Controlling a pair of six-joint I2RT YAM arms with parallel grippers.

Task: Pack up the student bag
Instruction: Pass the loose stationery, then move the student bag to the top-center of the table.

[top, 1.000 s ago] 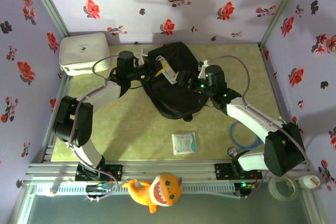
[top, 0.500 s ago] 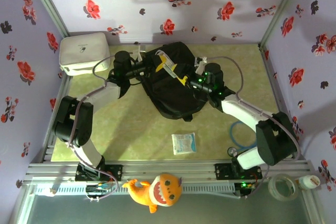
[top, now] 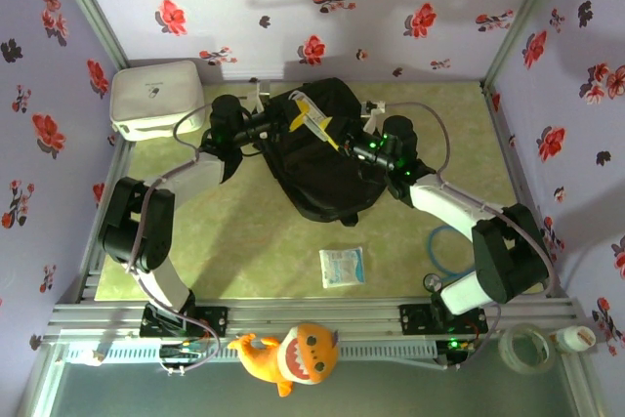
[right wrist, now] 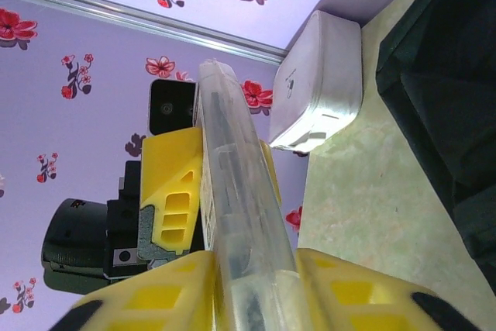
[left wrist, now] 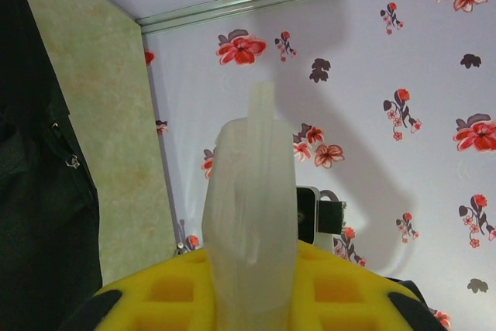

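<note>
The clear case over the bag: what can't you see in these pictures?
- What's inside the case: too small from the top, edge-on and cloudy in both wrist views.
- Whether the bag is unzipped: top view, left gripper, right gripper and case cover it.

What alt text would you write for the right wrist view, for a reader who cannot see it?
A clear plastic case stands edge-on between the right claw's yellow fingers, while the left claw grips it farther along. Behind lie a white box, the green table and the black student bag.
</note>
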